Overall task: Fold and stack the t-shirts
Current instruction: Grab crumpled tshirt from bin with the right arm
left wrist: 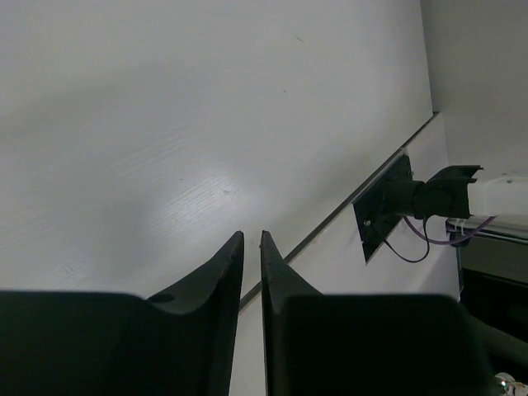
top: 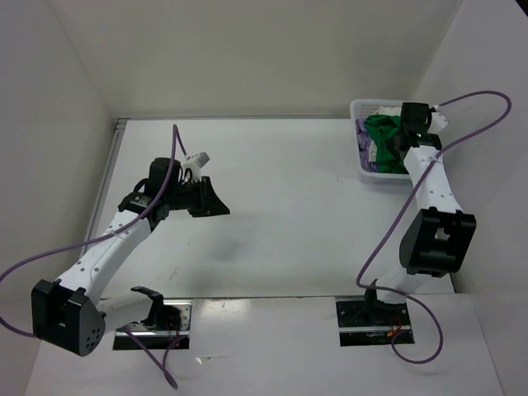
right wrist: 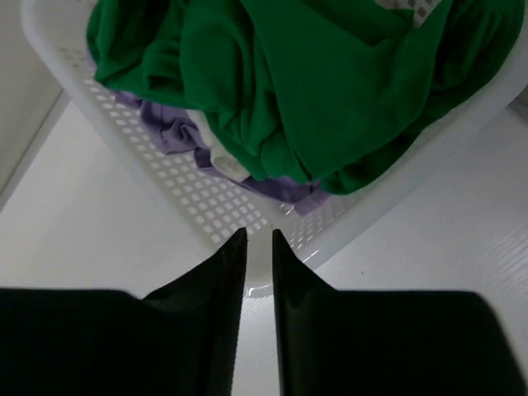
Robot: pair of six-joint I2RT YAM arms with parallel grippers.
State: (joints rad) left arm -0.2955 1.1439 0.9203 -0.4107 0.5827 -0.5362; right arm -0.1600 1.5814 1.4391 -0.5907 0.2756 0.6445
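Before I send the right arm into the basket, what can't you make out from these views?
- White shirt: top view shows only a pale patch beside the green shirt; too small to confirm.
- Lavender shirt: mostly buried under the green one in the right wrist view.
- Basket: far rim cut off by the right wrist frame; in the top view the right arm covers part of it.

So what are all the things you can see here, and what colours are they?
basket: one, white mesh, far right of the table.
green t-shirt: one, bright green, on top in the basket.
purple t-shirt: one, pale lavender, under the green one.
white t-shirt: one, at the basket's far end, mostly hidden.
table: one, white.
left gripper: black, nearly shut, holding nothing, above the table.
right gripper: black, nearly shut, holding nothing, above the basket's rim.
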